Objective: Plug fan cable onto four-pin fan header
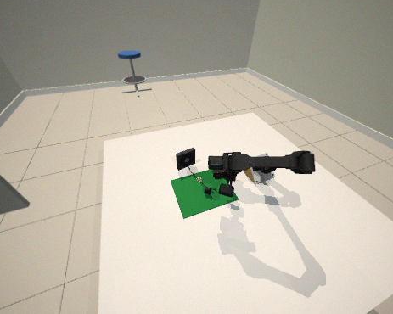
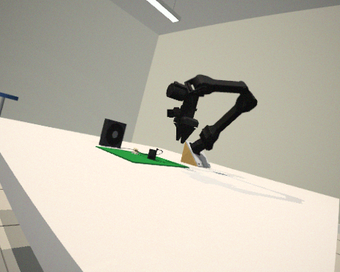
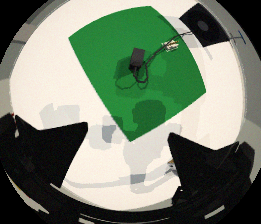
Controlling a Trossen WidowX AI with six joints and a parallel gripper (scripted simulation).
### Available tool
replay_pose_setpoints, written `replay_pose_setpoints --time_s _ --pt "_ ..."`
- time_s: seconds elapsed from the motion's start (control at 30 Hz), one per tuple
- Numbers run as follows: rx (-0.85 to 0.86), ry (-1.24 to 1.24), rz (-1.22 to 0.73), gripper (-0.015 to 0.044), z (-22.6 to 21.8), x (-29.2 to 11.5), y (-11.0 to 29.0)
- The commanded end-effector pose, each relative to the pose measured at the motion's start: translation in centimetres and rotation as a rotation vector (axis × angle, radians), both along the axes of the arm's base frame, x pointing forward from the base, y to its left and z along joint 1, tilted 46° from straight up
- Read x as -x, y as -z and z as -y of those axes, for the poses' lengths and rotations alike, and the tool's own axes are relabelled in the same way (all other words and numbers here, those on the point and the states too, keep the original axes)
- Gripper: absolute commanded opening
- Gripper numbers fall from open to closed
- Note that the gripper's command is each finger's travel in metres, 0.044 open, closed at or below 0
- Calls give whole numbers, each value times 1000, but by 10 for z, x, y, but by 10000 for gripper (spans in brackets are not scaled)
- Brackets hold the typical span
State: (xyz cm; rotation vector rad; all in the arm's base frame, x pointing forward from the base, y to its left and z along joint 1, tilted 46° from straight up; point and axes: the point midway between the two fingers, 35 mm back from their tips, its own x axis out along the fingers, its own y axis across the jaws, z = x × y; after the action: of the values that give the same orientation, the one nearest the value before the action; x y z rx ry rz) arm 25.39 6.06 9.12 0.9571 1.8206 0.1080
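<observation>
A white table takes up most of the tiled floor, with a blue stool standing far off by the back wall. The black arm rises from its base near the table's far side, bends over at the elbow and points its wrist downward. A flat green board lies on the table just beside the base. A square black fan stands upright at the board's far edge. From it a thin cable runs onto the board, past a small pale fitting, to a small black plug that sits upright on the board with the cable looping beside it; whether it is pushed fully onto the header cannot be told at this size. The gripper hangs in the air above the board's near corner, well apart from the plug and the board. In the wrist view its two dark fingers stand spread wide at either side of the frame, with nothing between them and the board and plug in plain sight below
</observation>
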Motion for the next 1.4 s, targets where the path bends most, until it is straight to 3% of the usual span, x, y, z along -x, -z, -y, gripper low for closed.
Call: replay_pose_setpoints --time_s 0.0,0.17,0.6,0.73,1.0,1.37 --pt "-66 14 19 440 4 -6 -6" --pt "-19 6 4 440 2 -3 -2" --pt "-54 67 -23 440 86 -88 4" --pt "-53 68 -23 440 77 -88 14" --pt "-58 67 -22 440 17 -76 73" --pt "-58 68 -22 440 9 -75 80"
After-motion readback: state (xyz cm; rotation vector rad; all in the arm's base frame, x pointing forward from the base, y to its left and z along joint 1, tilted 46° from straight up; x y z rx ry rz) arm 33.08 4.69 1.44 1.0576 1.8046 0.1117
